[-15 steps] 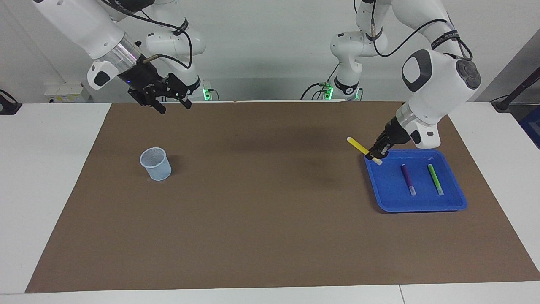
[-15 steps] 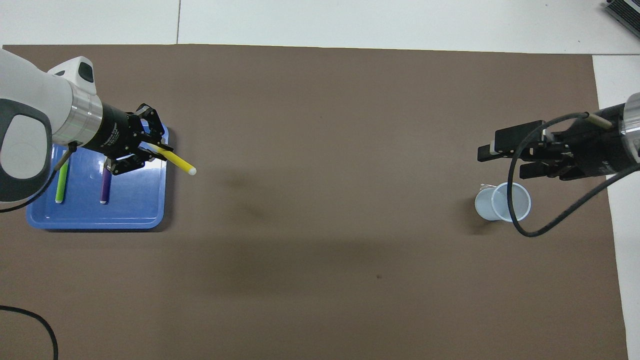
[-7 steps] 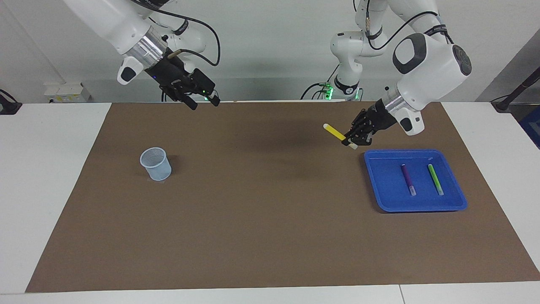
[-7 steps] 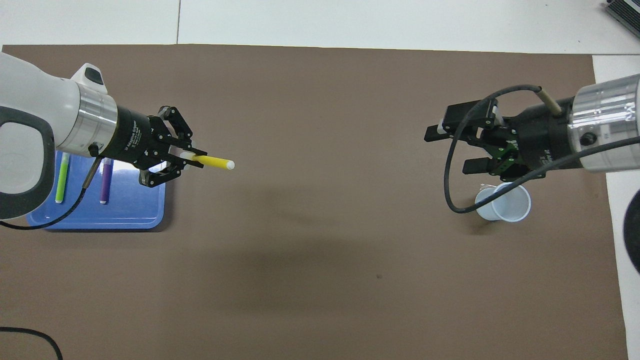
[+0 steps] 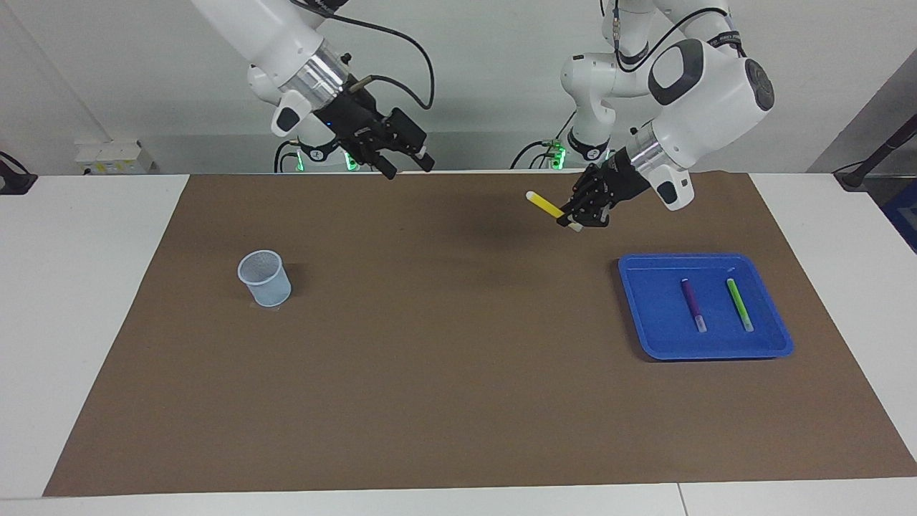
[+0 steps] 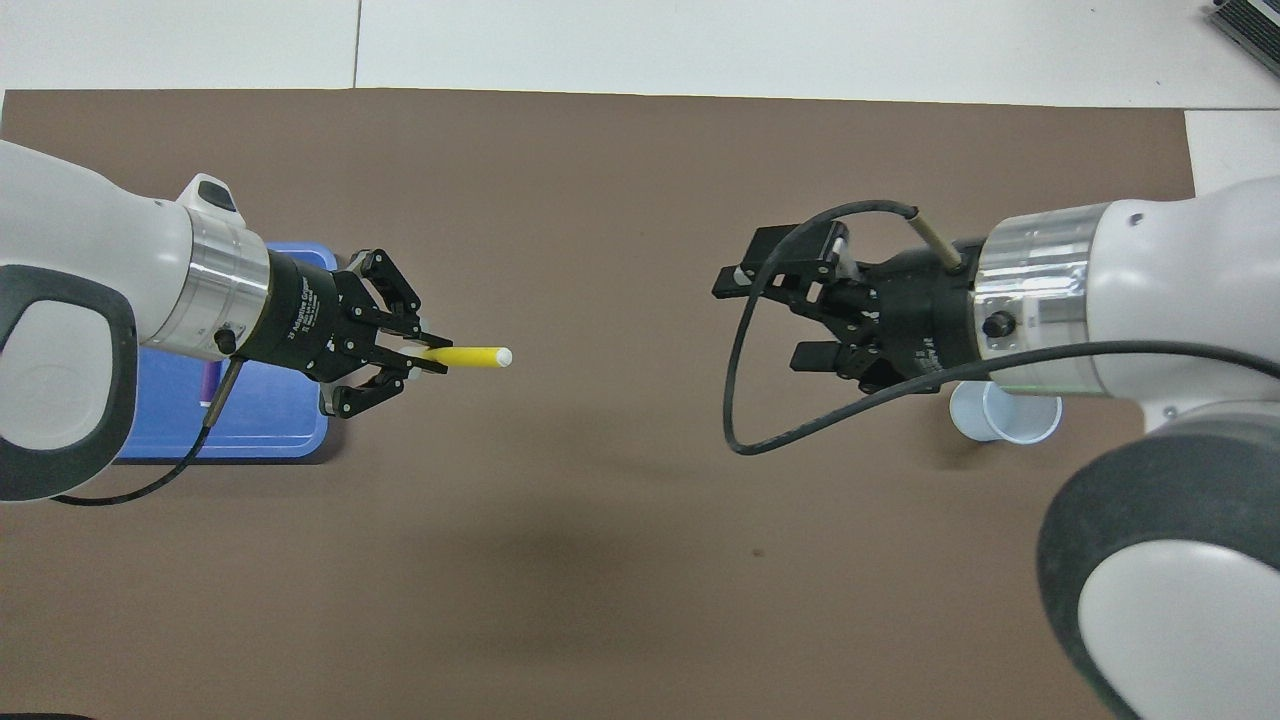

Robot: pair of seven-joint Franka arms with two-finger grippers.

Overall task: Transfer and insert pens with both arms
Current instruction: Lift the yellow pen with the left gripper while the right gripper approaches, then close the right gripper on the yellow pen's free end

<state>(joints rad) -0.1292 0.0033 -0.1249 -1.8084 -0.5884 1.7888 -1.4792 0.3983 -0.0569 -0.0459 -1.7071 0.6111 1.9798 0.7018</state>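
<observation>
My left gripper is shut on the yellow pen near its pale end and holds it in the air over the brown mat, beside the blue tray. The pen points toward the right arm's end; it also shows in the overhead view ahead of the left gripper. The purple pen and the green pen lie in the tray. My right gripper is open and empty in the air, facing the yellow pen with a gap between them; in the overhead view it is near the pale cup.
The pale mesh cup stands upright on the brown mat toward the right arm's end. Two small white arm bases with green lights stand at the table's robot edge. In the overhead view the left arm hides most of the tray.
My left gripper has lifted the yellow pen off the tray and carried it toward the table's middle. My right gripper has swung from over the cup toward the middle, facing the pen.
</observation>
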